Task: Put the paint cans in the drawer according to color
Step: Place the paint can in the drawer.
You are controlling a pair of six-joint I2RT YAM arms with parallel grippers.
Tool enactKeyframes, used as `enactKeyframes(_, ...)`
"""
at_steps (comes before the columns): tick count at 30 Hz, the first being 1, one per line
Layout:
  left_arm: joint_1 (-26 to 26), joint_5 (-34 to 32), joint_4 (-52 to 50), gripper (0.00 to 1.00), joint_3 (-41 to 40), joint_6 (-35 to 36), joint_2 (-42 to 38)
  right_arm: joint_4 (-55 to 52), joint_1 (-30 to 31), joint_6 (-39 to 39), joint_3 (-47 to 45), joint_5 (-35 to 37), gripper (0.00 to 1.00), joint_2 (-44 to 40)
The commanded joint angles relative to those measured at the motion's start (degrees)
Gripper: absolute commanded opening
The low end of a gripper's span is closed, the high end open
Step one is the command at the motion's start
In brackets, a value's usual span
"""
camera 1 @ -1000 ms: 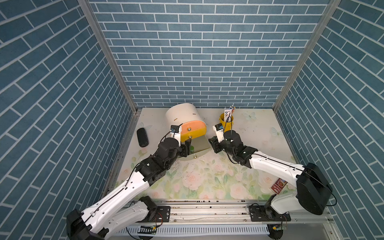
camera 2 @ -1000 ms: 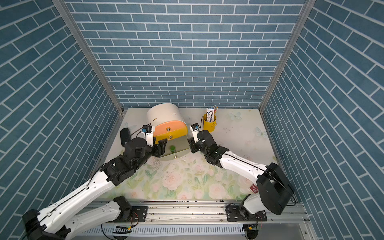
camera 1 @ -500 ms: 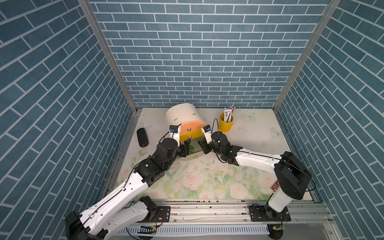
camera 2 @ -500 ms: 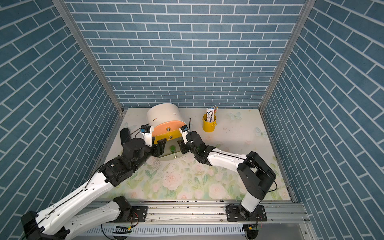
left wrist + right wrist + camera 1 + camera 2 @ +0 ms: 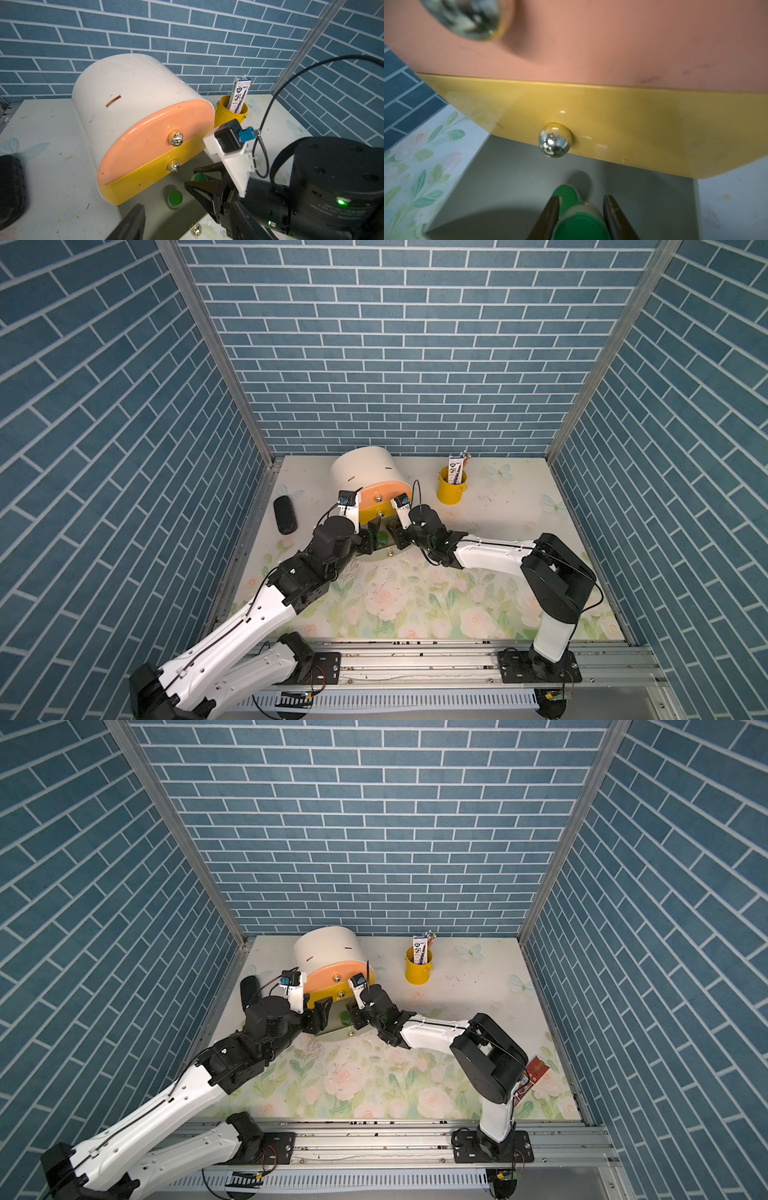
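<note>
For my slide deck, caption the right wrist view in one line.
Right hand grips a green-lidded jar over the open grey drawer, a second green-lidded jar inside, beneath the yellow front.

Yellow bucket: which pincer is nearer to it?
Right. The right pincer, gripping a green-lidded jar over the open drawer, sits toward the yellow bucket; the left pincer is beyond it, farther.

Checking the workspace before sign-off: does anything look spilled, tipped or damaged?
Nothing tipped or broken. Dark specks dot the floral mat in front of the open grey drawer, and the cream cabinet is scuffed.
</note>
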Motion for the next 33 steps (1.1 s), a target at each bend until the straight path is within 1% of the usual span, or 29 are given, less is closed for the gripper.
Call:
enactKeyframes(1,0.30,-0.84,-0.82,0.69,1.01,0.98,-0.68,0.71,0.33,-0.79,1.67,1.86,0.16,0.76)
enactKeyframes(7,0.30,-0.79,-0.62,0.70,0.99,1.10,-0.44,0.42,0.33,-2.14,1.76,3.95,0.18,2.40)
enactKeyframes(13,0.30,-0.60,-0.97,0.69,0.90,1.01,-0.57,0.58,0.33,-2.23,2.38,4.13,0.20,4.30)
enactKeyframes(15,0.30,-0.71,-1.11,0.70,0.82,1.01,-0.70,0.61,0.32,-2.32,2.47,4.37,0.24,4.62)
enactKeyframes(20,0.30,-0.77,-1.37,0.70,0.85,0.92,-0.82,0.52,0.32,-2.32,2.49,4.55,0.42,4.72)
enactKeyframes(22,0.30,-0.65,-1.32,0.70,0.90,0.83,-0.77,0.19,0.41,-2.32,2.48,4.75,0.47,4.41)
enactKeyframes(26,0.30,-0.64,-1.32,0.70,1.08,0.81,-0.68,-0.55,0.42,-2.31,2.38,4.79,0.51,2.98)
enactKeyframes(33,0.30,-0.68,-1.55,0.72,1.99,1.00,0.29,-3.18,0.41,-2.32,2.29,4.73,0.52,-2.33)
